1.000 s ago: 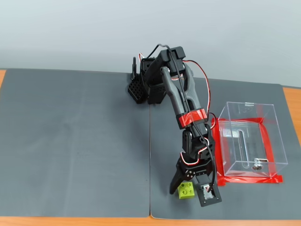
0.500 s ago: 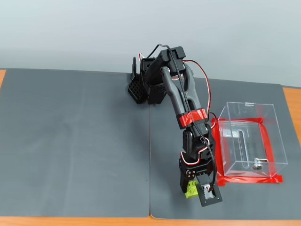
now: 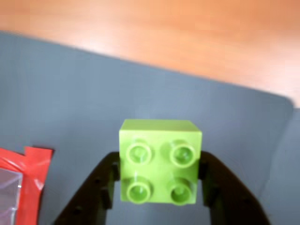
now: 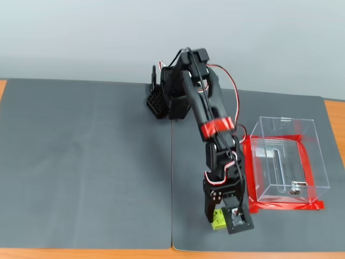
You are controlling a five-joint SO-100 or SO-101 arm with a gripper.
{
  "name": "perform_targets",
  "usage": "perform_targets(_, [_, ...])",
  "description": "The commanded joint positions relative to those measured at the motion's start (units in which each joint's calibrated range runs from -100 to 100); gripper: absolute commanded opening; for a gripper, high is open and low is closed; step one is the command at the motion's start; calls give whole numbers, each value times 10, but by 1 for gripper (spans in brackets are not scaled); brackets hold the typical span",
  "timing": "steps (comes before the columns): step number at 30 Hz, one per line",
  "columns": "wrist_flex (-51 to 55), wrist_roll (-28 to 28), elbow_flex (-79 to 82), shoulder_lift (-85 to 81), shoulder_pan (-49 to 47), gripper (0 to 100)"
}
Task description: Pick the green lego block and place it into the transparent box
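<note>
In the wrist view, the green lego block (image 3: 160, 161) sat at lower centre of the frame, studs facing the camera, pinched between the black jaws of the gripper (image 3: 160, 180) over the grey mat (image 3: 70, 93). In the fixed view, the block (image 4: 219, 218) was at the lower centre-right, just left of the transparent box (image 4: 284, 156), which stood on red tape (image 4: 285, 205).

No text, label, brand, number or sign can be read in either view, on the block, the box, the arm or the surface.
</note>
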Motion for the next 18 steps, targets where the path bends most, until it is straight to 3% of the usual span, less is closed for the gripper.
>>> perform_targets(1, [1, 4, -17, -87, 13, 12])
perform_targets(18, [46, 4, -18, -239, 11, 12])
